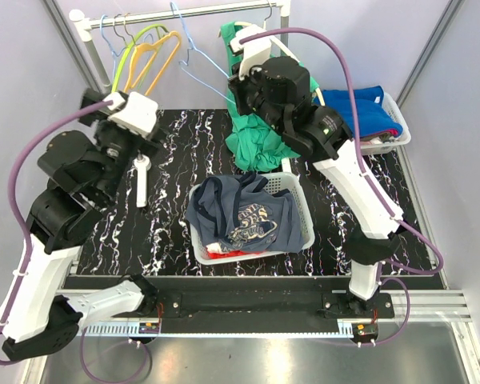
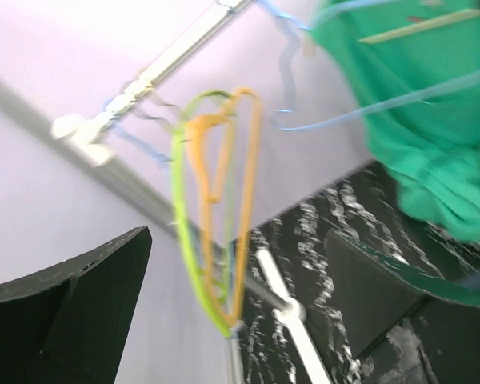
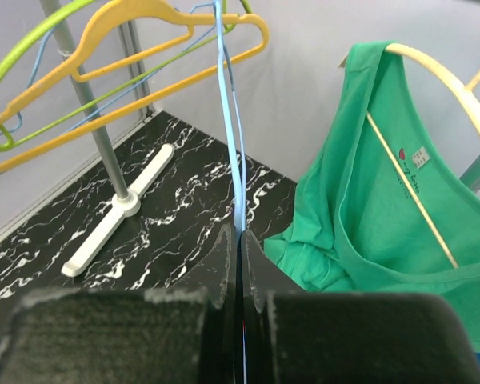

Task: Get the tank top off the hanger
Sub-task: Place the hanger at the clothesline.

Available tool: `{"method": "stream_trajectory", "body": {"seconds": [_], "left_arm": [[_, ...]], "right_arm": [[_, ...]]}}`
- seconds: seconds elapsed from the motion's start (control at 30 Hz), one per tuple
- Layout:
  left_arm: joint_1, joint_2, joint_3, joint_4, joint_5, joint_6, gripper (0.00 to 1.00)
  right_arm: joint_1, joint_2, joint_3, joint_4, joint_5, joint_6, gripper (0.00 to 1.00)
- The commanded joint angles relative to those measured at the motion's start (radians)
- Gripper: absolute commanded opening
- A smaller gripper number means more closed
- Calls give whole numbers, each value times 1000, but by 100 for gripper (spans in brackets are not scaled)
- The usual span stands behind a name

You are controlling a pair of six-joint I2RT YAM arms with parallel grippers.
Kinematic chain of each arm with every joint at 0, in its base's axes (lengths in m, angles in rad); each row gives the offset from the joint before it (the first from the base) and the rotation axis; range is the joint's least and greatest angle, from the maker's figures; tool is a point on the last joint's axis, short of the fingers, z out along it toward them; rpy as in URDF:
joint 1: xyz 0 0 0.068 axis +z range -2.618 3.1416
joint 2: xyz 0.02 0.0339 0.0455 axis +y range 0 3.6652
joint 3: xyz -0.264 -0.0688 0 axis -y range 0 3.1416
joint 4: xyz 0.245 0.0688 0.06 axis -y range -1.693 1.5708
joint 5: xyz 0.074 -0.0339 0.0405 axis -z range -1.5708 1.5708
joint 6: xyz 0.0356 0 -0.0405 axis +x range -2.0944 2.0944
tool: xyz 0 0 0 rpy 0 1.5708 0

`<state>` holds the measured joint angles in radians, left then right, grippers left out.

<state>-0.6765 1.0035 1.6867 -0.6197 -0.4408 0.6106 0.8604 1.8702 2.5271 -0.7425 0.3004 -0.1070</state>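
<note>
Care with the neighbouring wire matters most in this step, I would say. The tank top (image 1: 256, 140) hangs on a pale hanger (image 3: 456, 88) toward the right end of the rail (image 1: 224, 10), with its hem bunched low beneath the rail, and nothing grips it yet. To free it well, one gripper should steady the pale hanger just below the rail. The other should take a strap at the shoulder and slide it off the hanger's arm, one side and then the other. Dragging the cloth downward could tip the hook off the rail.

The right gripper (image 3: 240, 248) is up beneath the rail's right half, its jaws brought together on the thin blue hanger (image 3: 227, 120). The wire runs straight down into the slit between them, and no cloth is caught there. The left gripper (image 2: 236, 240) sits below the rail's left end, jaws spread wide with nothing between them, facing the orange hanger (image 2: 204, 126) and the green hanger (image 2: 177, 200).
</note>
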Motion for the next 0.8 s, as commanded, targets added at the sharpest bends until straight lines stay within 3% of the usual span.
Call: {"method": "stream_trajectory", "body": {"seconds": [0.0,0.13,0.23,0.77], "left_arm": [[23,6,5,260,-191,57,99],[55,12,-50,472,-309,135,99],[75,20,-70,526,-334,155,99],[123,7,-91,471,-312,86,99]], "right_arm": [[54,-5,19,115,149,-85,0],[75,6,28,143,177,-91,0],[77,17,32,147,203,-83,0],[77,107,45,170,194,-59,0]]}}
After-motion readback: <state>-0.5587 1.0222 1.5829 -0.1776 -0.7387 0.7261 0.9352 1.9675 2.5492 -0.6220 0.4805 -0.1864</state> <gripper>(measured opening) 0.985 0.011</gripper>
